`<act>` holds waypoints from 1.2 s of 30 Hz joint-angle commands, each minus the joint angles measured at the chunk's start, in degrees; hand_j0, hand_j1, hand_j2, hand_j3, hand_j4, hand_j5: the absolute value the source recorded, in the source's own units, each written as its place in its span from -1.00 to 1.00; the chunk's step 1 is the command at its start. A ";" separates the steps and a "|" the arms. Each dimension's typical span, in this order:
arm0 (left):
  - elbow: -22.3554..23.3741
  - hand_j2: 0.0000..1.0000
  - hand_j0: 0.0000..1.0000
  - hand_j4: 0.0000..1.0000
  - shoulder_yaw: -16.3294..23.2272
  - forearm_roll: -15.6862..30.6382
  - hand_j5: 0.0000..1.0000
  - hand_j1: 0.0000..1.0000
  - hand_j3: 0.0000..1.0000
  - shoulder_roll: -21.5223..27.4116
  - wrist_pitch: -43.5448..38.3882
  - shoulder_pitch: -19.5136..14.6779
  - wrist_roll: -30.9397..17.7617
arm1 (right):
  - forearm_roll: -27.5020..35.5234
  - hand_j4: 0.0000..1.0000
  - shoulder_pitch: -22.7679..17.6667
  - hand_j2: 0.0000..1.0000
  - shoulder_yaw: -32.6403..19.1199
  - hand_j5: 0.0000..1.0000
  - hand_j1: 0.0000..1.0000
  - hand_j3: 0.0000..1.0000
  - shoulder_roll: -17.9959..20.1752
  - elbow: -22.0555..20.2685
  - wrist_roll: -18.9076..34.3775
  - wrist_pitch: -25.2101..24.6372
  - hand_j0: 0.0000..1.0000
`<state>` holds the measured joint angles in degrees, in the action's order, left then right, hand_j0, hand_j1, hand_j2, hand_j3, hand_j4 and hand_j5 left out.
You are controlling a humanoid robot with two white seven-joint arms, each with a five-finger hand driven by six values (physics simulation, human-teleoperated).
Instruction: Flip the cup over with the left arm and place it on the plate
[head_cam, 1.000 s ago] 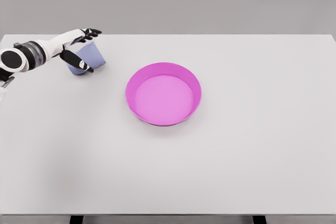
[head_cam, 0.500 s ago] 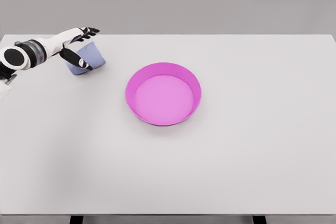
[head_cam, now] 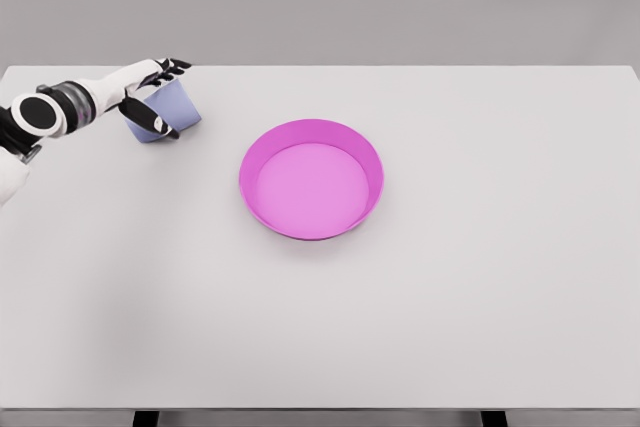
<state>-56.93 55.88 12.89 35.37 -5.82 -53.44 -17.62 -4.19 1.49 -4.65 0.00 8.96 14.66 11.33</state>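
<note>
You are looking down on a white desk [head_cam: 420, 327]. Your left hand [head_cam: 150, 97] reaches in from the left edge, thumb and fingers cupped around a pale blue cup [head_cam: 170, 112] that lies tilted on the desk; whether they press it firmly is unclear. The cup sits between the thumb below and the dark fingertips [head_cam: 178, 65] above. Well apart to the hand's right and nearer you sits a magenta plate [head_cam: 262, 152], holding nothing.

My left arm [head_cam: 75, 99] is white with a grey-and-black banded wrist; my left hand [head_cam: 150, 92] has white fingers (black-tipped).
</note>
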 commanded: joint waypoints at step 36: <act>3.23 0.32 0.32 0.32 -1.29 0.55 0.32 0.32 0.32 -2.85 4.59 -0.09 0.31 | -0.03 1.00 0.00 1.00 -0.01 1.00 1.00 1.00 0.00 0.00 0.02 0.01 1.00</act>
<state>-53.30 55.10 13.12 32.52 -3.34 -53.44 -17.32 -4.19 1.49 -4.65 0.00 8.97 14.66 11.33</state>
